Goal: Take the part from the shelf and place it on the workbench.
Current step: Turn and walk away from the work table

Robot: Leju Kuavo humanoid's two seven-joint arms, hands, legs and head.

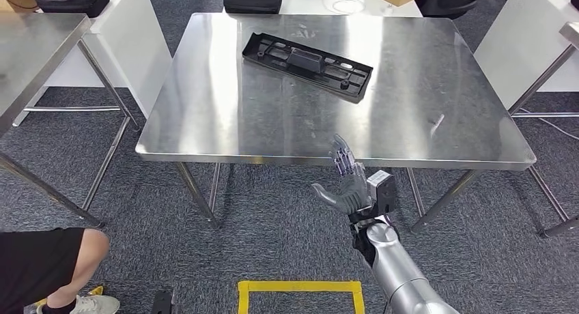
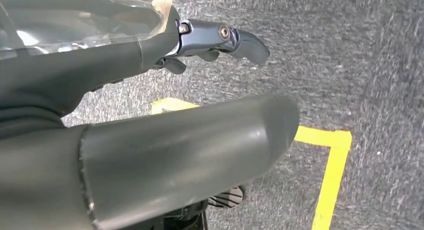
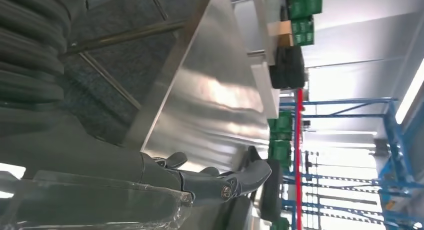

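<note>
The black plastic part (image 1: 308, 66) lies flat on the steel worktop (image 1: 205, 116), toward its far side and set at an angle. The right hand (image 1: 348, 184) hangs just off the near edge, well apart from the part, fingers (image 1: 341, 155) spread and holding nothing. The left hand (image 2: 150, 115) hangs over the carpet near the yellow floor tape (image 2: 330, 160); its fingers seem loosely extended and grip nothing.

The part looks like a long, thin moulded tray: probably light, fairly stiff along its length, with some flex. Its ribs and raised centre block should give better purchase than the smooth rim, which could slide on the polished steel.
</note>
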